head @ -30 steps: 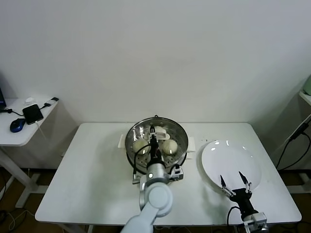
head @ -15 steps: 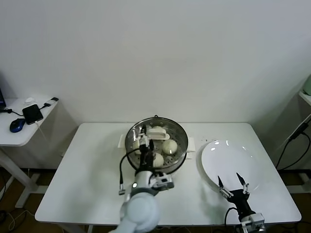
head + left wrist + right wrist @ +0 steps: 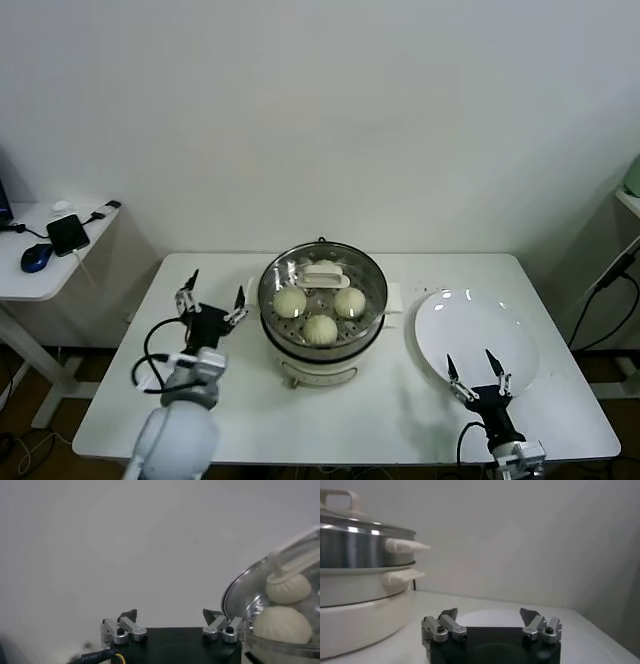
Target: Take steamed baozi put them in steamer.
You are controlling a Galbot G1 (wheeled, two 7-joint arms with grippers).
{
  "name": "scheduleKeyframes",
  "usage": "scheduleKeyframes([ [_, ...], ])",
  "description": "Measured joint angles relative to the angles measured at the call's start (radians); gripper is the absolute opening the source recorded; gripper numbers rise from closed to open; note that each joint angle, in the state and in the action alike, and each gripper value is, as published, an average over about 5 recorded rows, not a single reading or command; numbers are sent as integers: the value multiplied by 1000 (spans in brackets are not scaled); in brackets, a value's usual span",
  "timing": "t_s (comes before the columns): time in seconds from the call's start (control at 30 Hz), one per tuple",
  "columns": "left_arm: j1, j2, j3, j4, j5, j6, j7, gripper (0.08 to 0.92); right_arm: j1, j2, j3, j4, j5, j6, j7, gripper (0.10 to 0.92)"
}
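Note:
The steamer (image 3: 300, 372) stands mid-table, a steel pot on a white base. Four baozi lie on its perforated tray: one at the left (image 3: 290, 301), one at the right (image 3: 349, 300), one at the front (image 3: 320, 328), one at the back. My left gripper (image 3: 213, 298) hovers over the table just left of the steamer, open and empty. In the left wrist view the gripper (image 3: 170, 615) faces the wall, with two baozi (image 3: 282, 624) showing. My right gripper (image 3: 472, 370) is open and empty at the front edge of the white plate; the right wrist view shows it (image 3: 490, 612) beside the steamer (image 3: 360, 545).
A glass lid with a white handle (image 3: 325, 275) rests flat over the pot. The flat white plate (image 3: 475, 325) lies right of the steamer. A side table (image 3: 45, 270) with a mouse and phone stands far left. Cables hang at the right.
My left gripper opened over the steamer, left the lid on the pot, and drew back to the left of the pot. The right arm barely moved.

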Motion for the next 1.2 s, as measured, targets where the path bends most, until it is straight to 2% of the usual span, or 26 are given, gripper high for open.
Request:
scheduleKeyframes([
  [0.23,97,32,-91,96,-345,-235,-27,823,6,1,0,-4,37,10,10,823],
  [0.5,152,35,-127,226,-517,-396,-17,823,9,2,0,-8,65,10,18,823],
  [0.8,195,26,-136,293,-578,-485,0,823,15,1,-3,-10,90,1,29,823],
  [1.2,222,21,-140,324,-590,-539,11,823,13,-3,-4,-9,105,-1,36,822],
])
